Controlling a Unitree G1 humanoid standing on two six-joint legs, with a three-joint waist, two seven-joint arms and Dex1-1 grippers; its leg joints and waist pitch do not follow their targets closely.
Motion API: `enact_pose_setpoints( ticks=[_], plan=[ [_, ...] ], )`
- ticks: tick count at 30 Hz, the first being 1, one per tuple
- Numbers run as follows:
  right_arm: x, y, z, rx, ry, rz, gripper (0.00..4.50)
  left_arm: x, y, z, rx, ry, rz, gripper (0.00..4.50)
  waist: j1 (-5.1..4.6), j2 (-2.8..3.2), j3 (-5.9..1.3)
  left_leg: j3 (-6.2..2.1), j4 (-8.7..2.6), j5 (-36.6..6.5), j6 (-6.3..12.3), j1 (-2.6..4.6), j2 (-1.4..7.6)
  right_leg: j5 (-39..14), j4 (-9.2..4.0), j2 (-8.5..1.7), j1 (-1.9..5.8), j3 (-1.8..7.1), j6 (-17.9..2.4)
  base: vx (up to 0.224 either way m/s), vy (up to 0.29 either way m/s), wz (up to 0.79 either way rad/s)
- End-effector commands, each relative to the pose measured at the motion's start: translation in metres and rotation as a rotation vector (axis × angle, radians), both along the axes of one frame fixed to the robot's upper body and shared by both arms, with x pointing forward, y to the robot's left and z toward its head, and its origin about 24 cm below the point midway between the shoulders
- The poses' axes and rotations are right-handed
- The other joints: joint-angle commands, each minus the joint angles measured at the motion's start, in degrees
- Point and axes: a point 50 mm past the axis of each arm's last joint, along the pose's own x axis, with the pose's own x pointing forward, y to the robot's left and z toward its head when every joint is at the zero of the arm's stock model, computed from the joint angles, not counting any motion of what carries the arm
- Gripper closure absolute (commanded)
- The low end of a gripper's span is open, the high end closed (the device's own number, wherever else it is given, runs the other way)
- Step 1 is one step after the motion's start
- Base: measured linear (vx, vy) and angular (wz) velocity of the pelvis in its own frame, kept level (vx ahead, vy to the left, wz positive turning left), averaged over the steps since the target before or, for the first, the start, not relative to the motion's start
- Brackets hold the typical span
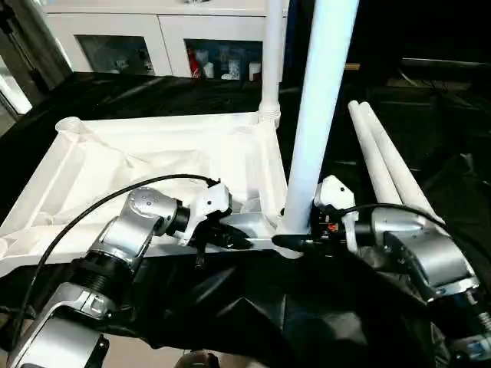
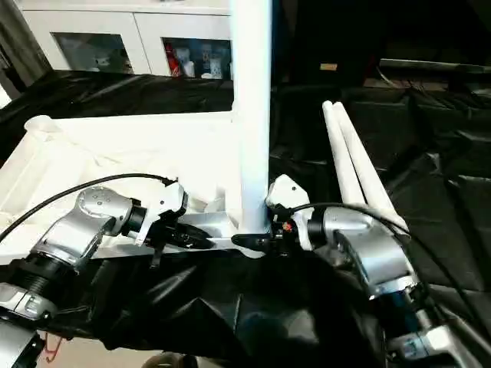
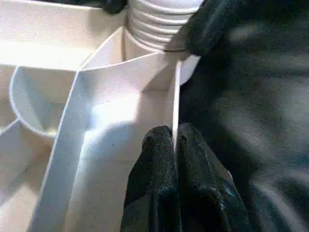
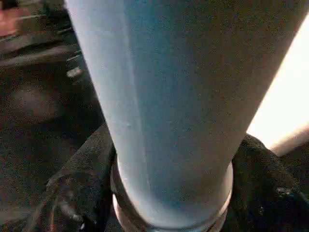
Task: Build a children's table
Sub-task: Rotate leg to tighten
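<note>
Lying upside down on black sheeting [image 1: 230, 322], the white table top [image 1: 138, 165] is seen in the left eye view with its ribbed underside facing up. One leg [image 1: 271, 54] is stood upright in the far corner socket, and a second leg [image 1: 318, 115] is held upright at the near corner, at the edge closest to the robot. Two more legs [image 1: 387, 165] are laid side by side on the sheeting to the right of the top, touching each other. The left claw [image 1: 230, 234] is closed on the near rim of the top, just beside the near leg, while the right claw [image 1: 295, 239] is clamped around the base of that leg. A white cabinet [image 1: 153, 34] with glass doors is seen behind. In the right eye view the same layout is shown, with the near leg [image 2: 252, 107] rising past the picture's upper edge and the right claw [image 2: 257, 241] at its foot. In the left wrist view the black fingers [image 3: 157, 169] are pressed together on a thin wall of the top [image 3: 116, 116], with the ridged end of the leg [image 3: 159, 24] seated in the corner beyond. In the right wrist view the leg [image 4: 183, 106] is gripped between the black fingers [image 4: 260, 179].
</note>
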Motion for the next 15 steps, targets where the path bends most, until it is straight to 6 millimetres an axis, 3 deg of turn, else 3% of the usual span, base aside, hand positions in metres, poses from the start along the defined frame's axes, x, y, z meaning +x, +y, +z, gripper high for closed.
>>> enact_pose_setpoints(
  ticks=[1, 3, 4, 6, 7, 9, 10, 13, 14, 15],
  plan=[
    [0.003, 0.019, -0.01, 0.019, 0.016, -0.075, 1.77, 0.016, -0.014, 0.022, -0.068, -0.084, 0.086, 4.5, -0.21, -0.96, -4.44, -0.82, -3.83, -9.34, 3.05, 0.45, 1.96, -16.21, -4.84, -4.25, 3.45, 3.17, -11.37, 0.0, 0.0, 0.0],
    [0.017, 0.029, -0.02, 0.044, 0.043, -0.284, 1.77, 0.026, -0.025, 0.026, -0.092, -0.089, 0.195, 4.5, -0.97, -0.61, -4.14, -0.83, -3.91, -10.01, 2.09, 0.35, 1.82, -17.15, -4.88, -4.08, 3.05, 3.13, -11.33, 0.0, 0.0, 0.0],
    [0.019, 0.032, -0.022, 0.047, 0.047, -0.319, 1.77, 0.028, -0.027, 0.027, -0.097, -0.091, 0.213, 4.5, -1.3, -0.8, -4.21, -1.07, -3.99, -10.63, 1.39, 0.45, 1.63, -18.75, -5.11, -4.19, 3.41, 2.92, -10.56, 0.0, 0.0, 0.0],
    [0.023, 0.036, -0.023, 0.052, 0.045, -0.365, 1.78, 0.03, -0.031, 0.028, -0.101, -0.095, 0.236, 4.5, -1.5, -0.81, -4.21, -0.92, -3.85, -9.98, 1.95, 0.41, 1.57, -18.13, -5.19, -4.2, 3.39, 3.12, -10.42, 0.0, 0.0, 0.0],
    [0.029, 0.047, -0.024, 0.068, 0.04, -0.424, 1.78, 0.034, -0.039, 0.029, -0.109, -0.105, 0.274, 4.5, -1.56, -0.8, -4.38, -0.88, -3.76, -9.05, 2.32, 0.28, 1.59, -16.34, -5.02, -4.15, 3.45, 3.17, -10.63, 0.0, 0.0, 0.0],
    [0.032, 0.055, -0.023, 0.084, 0.039, -0.447, 1.78, 0.036, -0.045, 0.03, -0.117, -0.109, 0.297, 4.5, -1.66, -0.68, -4.59, -0.8, -3.64, -7.97, 2.74, 0.32, 1.45, -14.19, -4.87, -4.06, 3.42, 3.13, -11.28, 0.0, 0.0, 0.0],
    [0.033, 0.071, -0.02, 0.111, 0.039, -0.42, 1.78, 0.036, -0.054, 0.03, -0.128, -0.119, 0.301, 4.5, -1.63, -0.65, -4.53, -0.82, -3.69, -7.87, 2.85, 0.41, 1.54, -13.69, -4.82, -4.03, 3.34, 3.17, -11.48, 0.0, 0.0, 0.0],
    [0.032, 0.083, -0.016, 0.137, 0.033, -0.382, 1.78, 0.033, -0.06, 0.029, -0.131, -0.117, 0.282, 4.5, -1.53, -0.53, -4.61, -0.88, -3.76, -6.9, 3.93, 0.3, 1.8, -9.4, -4.27, -3.97, 3.64, 3.18, -12.9, 0.0, 0.0, 0.0],
    [0.031, 0.084, -0.015, 0.144, 0.032, -0.371, 1.22, 0.032, -0.06, 0.028, -0.131, -0.115, 0.278, 4.5, -1.53, -0.52, -4.64, -0.89, -3.76, -6.84, 4.09, 0.35, 1.84, -8.78, -4.19, -3.97, 3.64, 3.2, -13.08, 0.0, 0.0, 0.0],
    [0.03, 0.085, -0.015, 0.146, 0.029, -0.358, 1.08, 0.031, -0.06, 0.027, -0.134, -0.112, 0.267, 4.5, -1.51, -0.79, -4.64, -0.85, -3.74, -6.7, 4.47, 0.3, 1.82, -8.16, -4.11, -4.07, 3.74, 3.25, -13.41, 0.0, 0.0, 0.0]
  ],
)
